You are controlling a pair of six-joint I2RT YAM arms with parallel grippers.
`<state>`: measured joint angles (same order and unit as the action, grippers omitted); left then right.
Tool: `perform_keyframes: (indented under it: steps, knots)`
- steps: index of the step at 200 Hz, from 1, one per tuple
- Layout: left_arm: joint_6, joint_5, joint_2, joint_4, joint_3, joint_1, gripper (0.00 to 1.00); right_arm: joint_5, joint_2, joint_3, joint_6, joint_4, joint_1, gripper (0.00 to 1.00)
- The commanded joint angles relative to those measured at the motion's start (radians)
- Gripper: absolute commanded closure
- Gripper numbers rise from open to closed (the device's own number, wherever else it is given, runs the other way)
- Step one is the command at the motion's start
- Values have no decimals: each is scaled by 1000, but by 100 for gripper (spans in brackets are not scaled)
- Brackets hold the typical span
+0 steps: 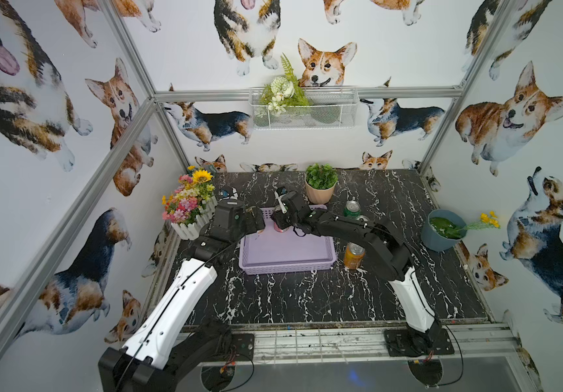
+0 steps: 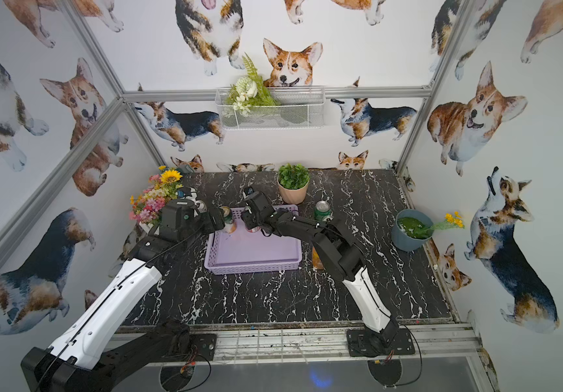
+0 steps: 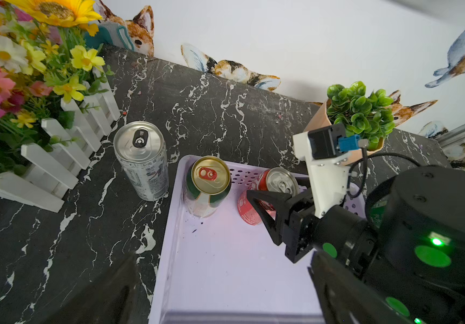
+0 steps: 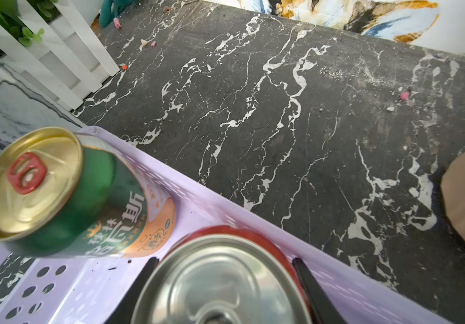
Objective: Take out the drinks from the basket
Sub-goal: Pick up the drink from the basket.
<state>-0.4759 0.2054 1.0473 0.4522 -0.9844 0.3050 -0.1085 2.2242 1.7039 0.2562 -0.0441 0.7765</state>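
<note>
Red can (image 4: 217, 280) stands upright between the right jaws, inside the basket (image 4: 195, 204).

A dressed-up robot test cell, not a home: aluminium framing (image 1: 409, 92) holds corgi-print wall panels (image 1: 518, 112) around a black marble-look bench (image 1: 307, 298). Two robot arms (image 1: 171, 305) are mounted at the bench's near edge, and fake flowers (image 1: 190, 200) stand towards its far side.

Orange can (image 2: 316, 259) mostly behind right arm (image 2: 327, 237), red can (image 4: 220, 280) partly cropped
</note>
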Motion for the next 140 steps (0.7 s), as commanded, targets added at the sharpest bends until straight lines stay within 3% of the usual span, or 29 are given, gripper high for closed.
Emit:
perform_keyframes:
  steps: [1, 33, 98, 140]
  knots:
    - [8, -9, -1, -14, 6, -5, 0, 26, -39, -38, -16, 69, 4, 69]
    - [10, -11, 13, -12, 3, -10, 0, 42, -93, -69, -38, 119, 4, 100]
    - [11, -36, 35, -23, -2, -48, 0, 63, -296, -132, -53, 143, 4, 100]
    - [2, -91, 40, -50, 1, -64, 0, -47, -577, -361, -8, 135, 3, 100]
